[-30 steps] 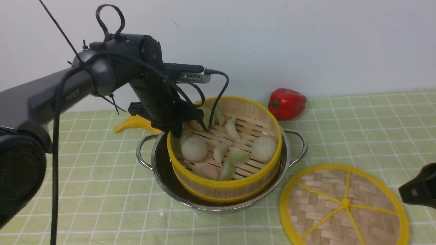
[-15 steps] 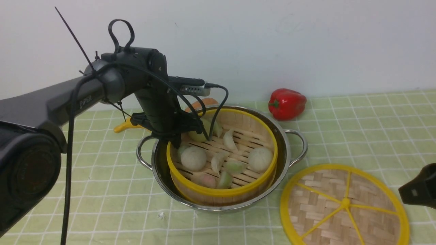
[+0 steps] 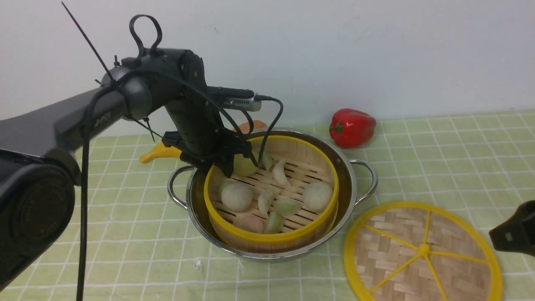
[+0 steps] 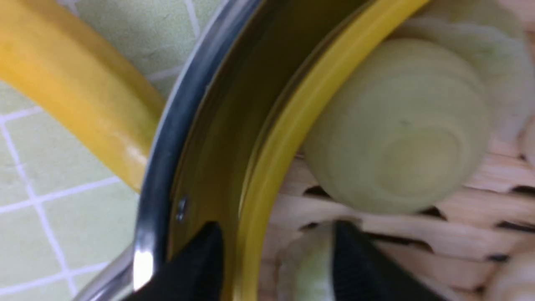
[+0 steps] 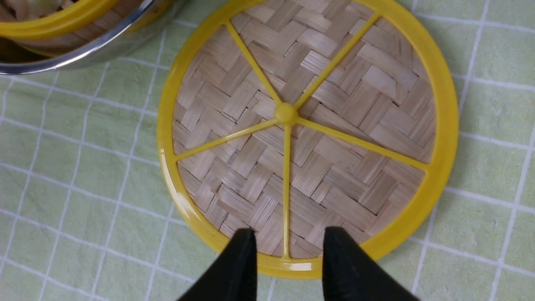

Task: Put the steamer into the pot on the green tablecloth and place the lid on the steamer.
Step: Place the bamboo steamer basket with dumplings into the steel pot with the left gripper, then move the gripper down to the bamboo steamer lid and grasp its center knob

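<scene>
The steamer (image 3: 267, 242) sits inside the pot (image 3: 267, 255) on the green tablecloth (image 3: 125, 234), with my left gripper (image 4: 276, 238) spread astride its rim at 10 o'clock. The lid (image 3: 422, 251) lies flat at the pot's 4 o'clock. It looks light, stiff and slick-rimmed, so I'd pinch its yellow rim at 3 o'clock, beside my right gripper (image 5: 288, 246), which is parted and empty.

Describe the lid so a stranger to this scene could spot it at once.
Find the steel pot on the green tablecloth. The lid lies flat to its right, nearer the camera. Unlike the deep steamer, it is a woven disc with yellow spokes.
</scene>
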